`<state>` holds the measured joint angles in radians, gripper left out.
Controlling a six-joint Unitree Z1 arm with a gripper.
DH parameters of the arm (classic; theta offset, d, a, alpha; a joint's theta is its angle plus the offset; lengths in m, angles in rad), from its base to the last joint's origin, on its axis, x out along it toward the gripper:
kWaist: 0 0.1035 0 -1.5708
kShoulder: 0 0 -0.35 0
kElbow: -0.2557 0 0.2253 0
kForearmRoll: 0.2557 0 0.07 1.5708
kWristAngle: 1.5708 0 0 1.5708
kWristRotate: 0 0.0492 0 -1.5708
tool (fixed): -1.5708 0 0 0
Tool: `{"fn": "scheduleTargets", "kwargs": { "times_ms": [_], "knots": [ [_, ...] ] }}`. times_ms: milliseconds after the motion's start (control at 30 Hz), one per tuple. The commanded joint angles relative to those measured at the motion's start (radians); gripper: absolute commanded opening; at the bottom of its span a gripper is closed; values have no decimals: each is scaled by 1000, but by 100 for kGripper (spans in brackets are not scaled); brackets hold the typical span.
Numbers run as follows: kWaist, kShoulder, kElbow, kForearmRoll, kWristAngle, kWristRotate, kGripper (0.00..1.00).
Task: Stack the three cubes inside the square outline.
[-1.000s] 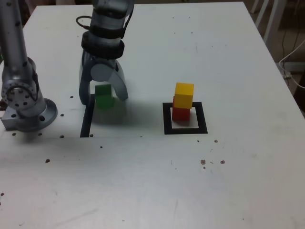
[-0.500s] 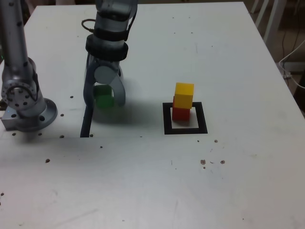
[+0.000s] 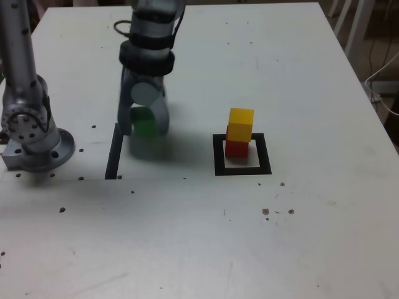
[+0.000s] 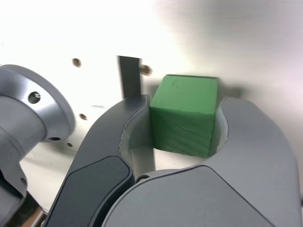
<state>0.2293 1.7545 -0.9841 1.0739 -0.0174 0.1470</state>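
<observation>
The green cube (image 3: 144, 126) sits between the fingers of my gripper (image 3: 143, 131), which is shut on it. In the wrist view both jaws press the sides of the green cube (image 4: 185, 116), with the gripper (image 4: 184, 103) around it. Whether the cube is off the table I cannot tell. In the exterior view the yellow cube (image 3: 240, 120) rests on the red cube (image 3: 235, 148), slightly offset. The red one stands inside the square outline (image 3: 218, 157), to the exterior view's right of my gripper.
A straight black line (image 3: 113, 152) lies on the white table (image 3: 199, 237) just to the exterior view's left of the gripper. The arm's grey base (image 3: 34, 140) stands at the far left. Chair legs and a cable show beyond the table's right edge.
The jaws have narrowed from half open onto the green cube. The gripper and cube have shifted a little toward the exterior view's right. The yellow and red stack has not moved.
</observation>
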Motion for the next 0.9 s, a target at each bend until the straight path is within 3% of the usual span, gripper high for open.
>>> {"fn": "scheduleTargets", "kwargs": {
  "times_ms": [0,467,867],
  "knots": [
    [-27,-3,-52,35,8,-5,27],
    [-175,57,-479,368,45,-46,27],
    [-263,161,-725,496,30,-45,27]
  ]
}}
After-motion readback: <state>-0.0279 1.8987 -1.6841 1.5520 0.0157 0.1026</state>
